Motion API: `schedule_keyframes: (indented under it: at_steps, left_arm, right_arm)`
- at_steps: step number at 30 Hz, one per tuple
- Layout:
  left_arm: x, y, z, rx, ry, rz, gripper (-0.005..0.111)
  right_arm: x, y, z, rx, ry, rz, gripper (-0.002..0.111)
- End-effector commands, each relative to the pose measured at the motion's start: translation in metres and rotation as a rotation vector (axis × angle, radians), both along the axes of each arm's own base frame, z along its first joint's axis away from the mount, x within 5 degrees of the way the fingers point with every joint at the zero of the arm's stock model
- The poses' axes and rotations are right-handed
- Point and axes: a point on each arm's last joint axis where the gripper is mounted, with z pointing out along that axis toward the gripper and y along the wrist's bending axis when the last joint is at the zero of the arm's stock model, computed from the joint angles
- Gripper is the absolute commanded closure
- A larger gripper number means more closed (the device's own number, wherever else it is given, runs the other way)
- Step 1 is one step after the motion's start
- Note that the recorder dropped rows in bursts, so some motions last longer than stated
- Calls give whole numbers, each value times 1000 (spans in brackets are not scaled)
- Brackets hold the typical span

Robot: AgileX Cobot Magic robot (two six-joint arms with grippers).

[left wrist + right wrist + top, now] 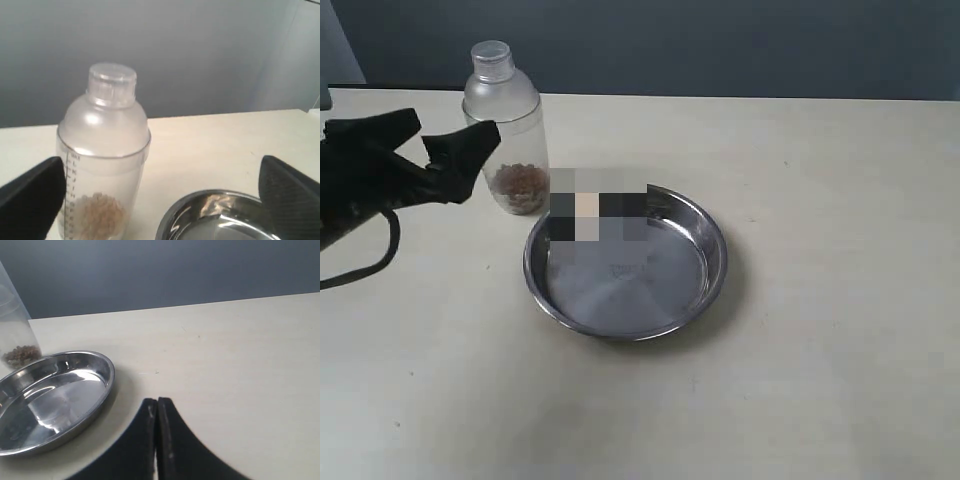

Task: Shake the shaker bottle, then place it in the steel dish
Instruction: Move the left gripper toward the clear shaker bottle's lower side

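Note:
The shaker bottle (506, 130) stands upright on the table, capped, with brown granules at its bottom. It sits just behind and left of the steel dish (625, 268), which holds nothing. My left gripper (445, 135) is open at the bottle's left side, one fingertip close against its wall and nothing held. In the left wrist view the bottle (102, 160) stands near one finger (32, 200), with the dish (220, 215) nearer the other finger. My right gripper (157, 404) is shut on nothing, beside the dish (50, 400); the bottle (15, 335) shows at the frame's edge.
The cream table (820, 200) stretches wide to the right and front of the dish. A dark wall backs the table's far edge. A blurred patch (600, 205) covers the dish's far rim. My right arm does not show in the exterior view.

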Motion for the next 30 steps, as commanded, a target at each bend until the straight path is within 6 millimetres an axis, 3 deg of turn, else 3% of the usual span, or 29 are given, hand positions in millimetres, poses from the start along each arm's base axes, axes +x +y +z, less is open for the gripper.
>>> schedule_keyframes:
  at_steps: [1, 5, 19, 26, 30]
  left_arm:
    - [4, 0, -17, 10, 49, -4, 5]
    - [8, 2, -30, 15, 81, 21, 5]
    - [13, 3, -33, 61, 139, 16, 5]
    - [15, 1, -20, 6, 14, 8, 5]
    - [15, 1, -18, -77, 28, 13, 5]
  right_arm:
    - [0, 0, 1, -3, -13, -1, 109]
    - [0, 0, 1, 1, -12, 0, 109]
    - [0, 0, 1, 1, -12, 0, 109]
    - [0, 0, 1, 1, -12, 0, 109]
    - [0, 0, 1, 1, -12, 0, 109]
